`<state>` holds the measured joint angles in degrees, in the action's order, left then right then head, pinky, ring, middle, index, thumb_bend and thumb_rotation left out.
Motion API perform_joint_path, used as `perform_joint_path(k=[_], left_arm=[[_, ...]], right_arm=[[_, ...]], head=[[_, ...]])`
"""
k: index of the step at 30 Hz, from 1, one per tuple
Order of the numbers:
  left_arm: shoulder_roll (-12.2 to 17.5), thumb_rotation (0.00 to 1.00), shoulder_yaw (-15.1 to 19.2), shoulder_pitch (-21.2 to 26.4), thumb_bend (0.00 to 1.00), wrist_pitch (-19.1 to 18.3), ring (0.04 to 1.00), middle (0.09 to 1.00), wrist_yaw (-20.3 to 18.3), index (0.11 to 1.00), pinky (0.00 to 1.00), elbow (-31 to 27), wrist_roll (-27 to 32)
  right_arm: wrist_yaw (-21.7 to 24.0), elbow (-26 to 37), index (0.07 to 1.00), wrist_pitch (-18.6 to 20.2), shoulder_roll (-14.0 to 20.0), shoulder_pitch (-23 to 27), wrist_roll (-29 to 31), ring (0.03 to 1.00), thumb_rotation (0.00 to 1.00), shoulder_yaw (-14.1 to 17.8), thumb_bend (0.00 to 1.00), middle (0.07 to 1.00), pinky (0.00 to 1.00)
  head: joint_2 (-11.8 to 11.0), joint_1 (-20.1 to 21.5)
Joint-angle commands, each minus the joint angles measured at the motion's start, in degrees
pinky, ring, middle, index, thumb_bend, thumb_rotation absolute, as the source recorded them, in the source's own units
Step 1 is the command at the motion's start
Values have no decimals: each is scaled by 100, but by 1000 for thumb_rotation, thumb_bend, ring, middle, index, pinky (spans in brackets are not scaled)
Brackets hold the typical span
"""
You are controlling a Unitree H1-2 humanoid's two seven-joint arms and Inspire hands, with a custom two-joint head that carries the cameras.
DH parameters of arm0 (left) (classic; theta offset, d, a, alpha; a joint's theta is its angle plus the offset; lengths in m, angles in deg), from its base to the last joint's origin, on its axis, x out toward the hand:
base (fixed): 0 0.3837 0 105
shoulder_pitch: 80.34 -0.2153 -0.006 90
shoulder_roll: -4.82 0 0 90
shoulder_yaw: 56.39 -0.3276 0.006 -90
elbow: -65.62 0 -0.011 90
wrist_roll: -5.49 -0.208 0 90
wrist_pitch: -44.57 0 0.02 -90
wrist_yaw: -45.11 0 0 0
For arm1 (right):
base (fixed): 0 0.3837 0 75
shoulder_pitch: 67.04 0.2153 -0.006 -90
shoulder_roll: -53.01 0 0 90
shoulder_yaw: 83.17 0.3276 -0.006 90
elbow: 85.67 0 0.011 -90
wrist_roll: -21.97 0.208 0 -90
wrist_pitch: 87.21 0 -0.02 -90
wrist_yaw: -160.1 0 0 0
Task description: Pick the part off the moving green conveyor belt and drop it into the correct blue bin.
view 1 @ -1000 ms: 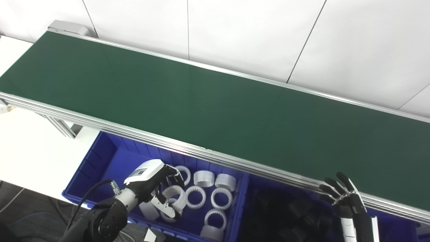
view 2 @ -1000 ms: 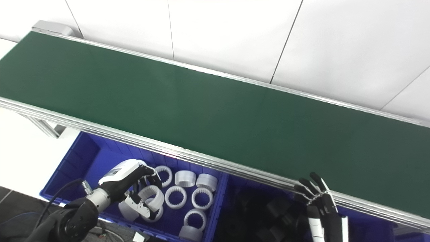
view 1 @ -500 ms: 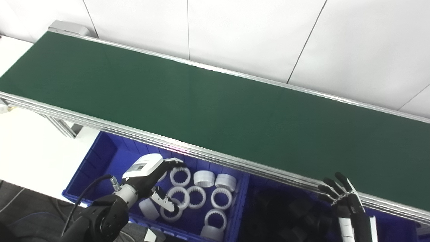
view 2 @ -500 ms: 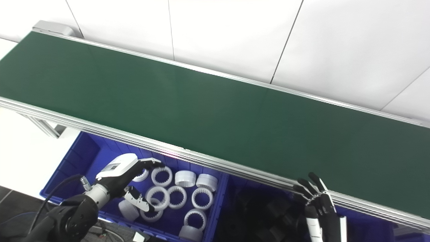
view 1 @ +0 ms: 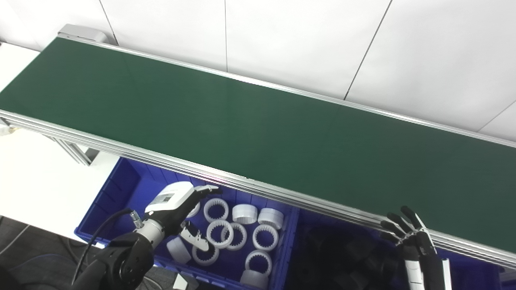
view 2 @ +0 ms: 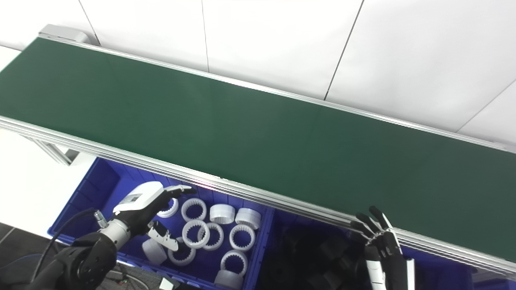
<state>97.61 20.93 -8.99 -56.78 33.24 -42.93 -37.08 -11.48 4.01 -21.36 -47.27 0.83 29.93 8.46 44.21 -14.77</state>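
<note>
While the green conveyor belt point(view 1: 258, 121) runs slantwise across nearly my whole view, from upper left down to the right edge, its surface carries no part that I can see, and its aluminium rail point(view 1: 242, 185) edges the side nearest me. Behind it stands a white panelled wall point(view 1: 302, 40), and a white table point(view 1: 32, 181) shows at the left below the belt. Below the rail sit two blue bins side by side: the left blue bin point(view 1: 117, 189) holds the white toothed rings point(view 1: 238, 235), some lying flat with the toothed hole up and some on their sides, and the right blue bin point(view 2: 443, 270) holds dark parts point(view 1: 346, 253) that I cannot make out clearly in the shadow. My left hand point(view 1: 177, 209) hovers over the left bin's near-left part, empty, with its fingers point(view 1: 203, 190) stretched out toward the rail and its thumb spread apart below them, above the rings. My right hand point(view 1: 409, 237) is raised at the lower right over the right bin, just below the rail, its dark fingers point(view 2: 377, 213) fanned apart and holding nothing.
</note>
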Motion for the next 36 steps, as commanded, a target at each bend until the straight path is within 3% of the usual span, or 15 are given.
perform_joint_path(k=[1,5,9,13,15,19,25,30,36], left_arm=[[-104,0,202,-48,840,556,727,801,507,794,568,-139,449],[-260,0,461,-136,740,1087,682,784,670,782,556,-470,1309],[-368,0,580,-119,726,1096,669,765,478,772,553,-867,2033],[-467,144,588,-50,727,1135,638,713,253,763,540,-1066,3218],[-530,327,569,-15,773,1083,631,695,177,746,541,-1135,3568],[-688,565,497,100,760,993,623,689,60,678,545,-1064,4056],[-1045,754,309,217,814,1448,663,712,-13,717,581,-363,4517],[-1404,779,188,284,721,1802,723,773,-158,761,674,403,4972],[-1415,797,227,317,668,2151,748,784,-330,767,709,1179,5237]], right_arm=[[55,47,857,-269,-49,35,-40,725,747,47,689,774,635],[29,46,860,-274,-93,17,-160,730,772,26,714,781,639],[-9,3,860,-275,-152,34,-327,728,775,23,706,780,639],[-55,-45,857,-277,-226,54,-463,721,774,12,704,776,634],[-60,-67,850,-277,-264,54,-485,717,769,6,701,773,633],[-106,-86,844,-277,-345,36,-602,720,758,-34,697,773,634],[-201,-74,845,-274,-415,1,-806,718,750,-169,683,771,640],[-389,-56,841,-277,-442,-35,-983,718,760,-329,710,770,637],[-493,27,849,-273,-421,-97,-1040,733,756,-517,720,780,651]], head=[[-38,65],[-160,230],[-252,379],[-365,588],[-415,687],[-529,881],[-635,1160],[-686,1404],[-647,1649]])
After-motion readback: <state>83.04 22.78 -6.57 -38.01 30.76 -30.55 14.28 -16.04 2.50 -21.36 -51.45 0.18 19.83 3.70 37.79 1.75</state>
